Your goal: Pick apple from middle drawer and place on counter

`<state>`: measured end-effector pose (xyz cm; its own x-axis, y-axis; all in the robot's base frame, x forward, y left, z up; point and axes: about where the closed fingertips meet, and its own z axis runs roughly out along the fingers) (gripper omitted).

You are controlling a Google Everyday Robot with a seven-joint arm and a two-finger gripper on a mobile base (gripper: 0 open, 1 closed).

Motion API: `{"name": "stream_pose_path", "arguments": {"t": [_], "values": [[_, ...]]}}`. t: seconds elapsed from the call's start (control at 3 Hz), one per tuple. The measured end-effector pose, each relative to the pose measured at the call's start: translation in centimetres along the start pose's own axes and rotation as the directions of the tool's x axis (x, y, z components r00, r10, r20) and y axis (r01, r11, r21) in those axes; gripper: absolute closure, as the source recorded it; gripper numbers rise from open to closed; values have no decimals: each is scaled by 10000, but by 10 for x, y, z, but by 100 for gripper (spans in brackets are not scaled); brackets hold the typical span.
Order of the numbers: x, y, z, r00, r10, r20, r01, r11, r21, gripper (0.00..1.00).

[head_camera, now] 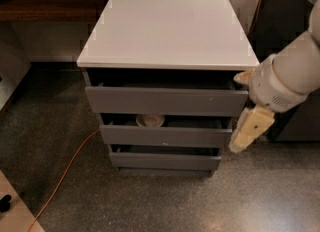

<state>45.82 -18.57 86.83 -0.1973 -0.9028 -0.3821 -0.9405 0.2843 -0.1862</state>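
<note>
The grey cabinet has three dark grey drawers, all pulled out a little. The middle drawer stands slightly open, and only a narrow strip of its inside shows. A round cream-white bowl sits in that strip. The apple is hidden or out of view. The counter is the pale grey-white top slab, with nothing on it. My gripper hangs from the white arm at the cabinet's right front corner, level with the middle drawer's right end and just outside it.
A dark brown wooden shelf runs behind the cabinet on the left. An orange cable trails over the speckled floor at the lower left. A dark cabinet stands to the right, behind my arm.
</note>
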Motion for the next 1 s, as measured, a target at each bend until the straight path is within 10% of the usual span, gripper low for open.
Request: {"name": "stream_pose_path", "arguments": {"t": [1.0], "values": [[30,-20,128,9926,-1016,673,1019,9948,-21,0]]}}
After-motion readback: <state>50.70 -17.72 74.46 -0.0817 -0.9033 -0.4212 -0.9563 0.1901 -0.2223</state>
